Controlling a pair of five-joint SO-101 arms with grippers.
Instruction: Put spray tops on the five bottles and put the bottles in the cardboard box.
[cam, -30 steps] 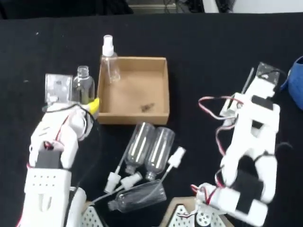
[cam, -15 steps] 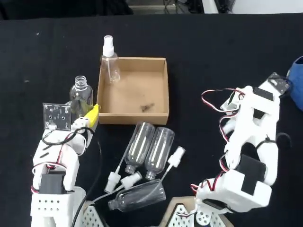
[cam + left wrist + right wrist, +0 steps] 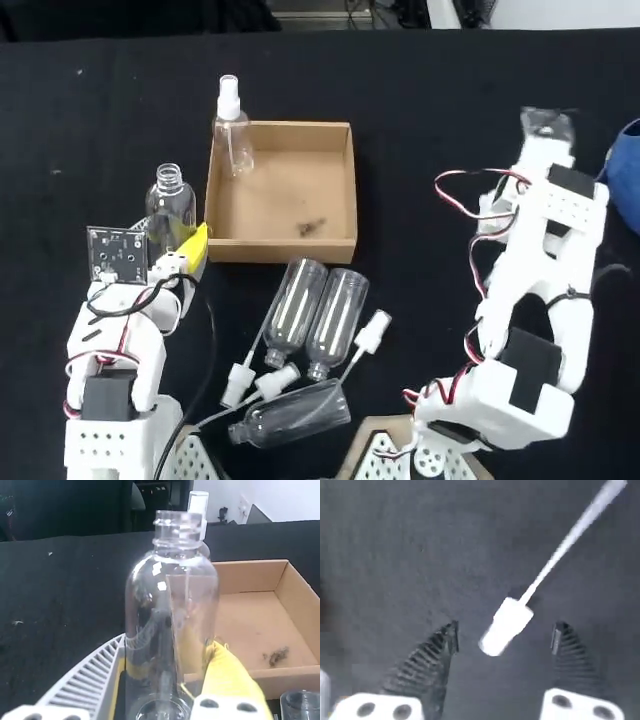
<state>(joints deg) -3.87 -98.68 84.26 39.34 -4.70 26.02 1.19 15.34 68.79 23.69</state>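
My left gripper (image 3: 178, 240) is shut on an uncapped clear bottle (image 3: 170, 203), held upright just left of the cardboard box (image 3: 340, 190). In the left wrist view the bottle (image 3: 172, 615) stands between the white and yellow fingers (image 3: 225, 680). A bottle with a spray top (image 3: 231, 125) stands at the box's far left corner. Three bare bottles (image 3: 312, 312) lie in front of the box among loose spray tops (image 3: 370, 333). My right gripper (image 3: 506, 630) is open just above the cloth, with one spray top (image 3: 507, 624) lying between its fingers. That gripper (image 3: 545, 128) is at the far right.
The table is covered in black cloth (image 3: 420, 100). A blue object (image 3: 630, 185) sits at the right edge beside the right arm. Loose spray tops (image 3: 255, 380) and their tubes lie near the front edge between the two arm bases.
My left arm drew back toward the front with the bottle, then held nearly still. My right arm swung out toward the far side, over where the spray top lay.
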